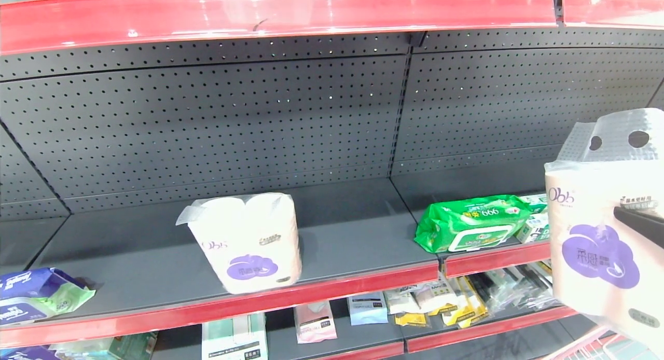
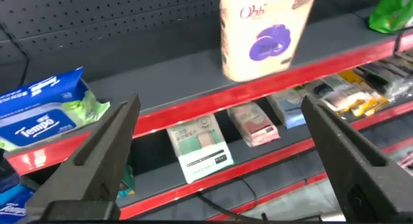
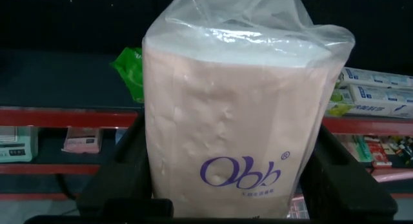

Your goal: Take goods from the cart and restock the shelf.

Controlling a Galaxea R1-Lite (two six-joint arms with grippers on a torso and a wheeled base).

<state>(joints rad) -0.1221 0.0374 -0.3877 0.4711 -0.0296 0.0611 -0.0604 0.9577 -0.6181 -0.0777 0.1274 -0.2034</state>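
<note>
Overhead glare on red shelf (image 1: 259, 12), bowed edges

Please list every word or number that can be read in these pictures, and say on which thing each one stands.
"Obb": on the held toilet paper pack.
"Obb": on the shelved toilet paper pack.
"Tempo": on the blue wipes pack.
"999": on the green wipes pack.
The purple labels' characters and the small packets below are too small or blurred to read.

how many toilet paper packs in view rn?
2. The first pack stands upright on the middle shelf near its front edge; the second pack is held by the right gripper, nearer the camera on the robot's right. Others may be out of frame.
</note>
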